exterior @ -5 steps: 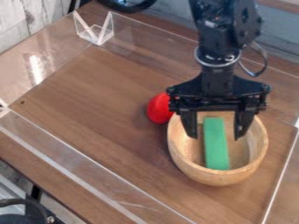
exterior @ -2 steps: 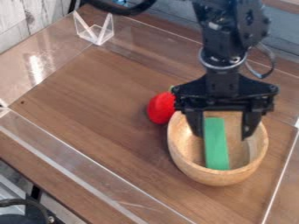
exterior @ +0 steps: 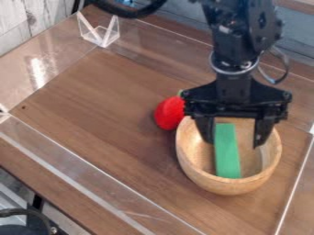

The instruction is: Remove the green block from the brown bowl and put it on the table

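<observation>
Just beside the brown bowl [exterior: 229, 163], a red toy [exterior: 167, 113]; claw [exterior: 229, 136] spread wide.

We note the arm [exterior: 241, 32] in the upper right of the frame: black throughout, built of bulky rounded segments with glossy highlights. A thin dark cable loops beside it at right. The end effector [exterior: 232, 136] has a wide black crossbar carrying two long, flat black fingers [exterior: 200, 131].

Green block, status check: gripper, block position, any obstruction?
Gripper open, poised over brown bowl, fingers straddling green block. Block lies in bowl, not gripped. Red strawberry toy beside bowl's rim, outside the jaws.
</observation>
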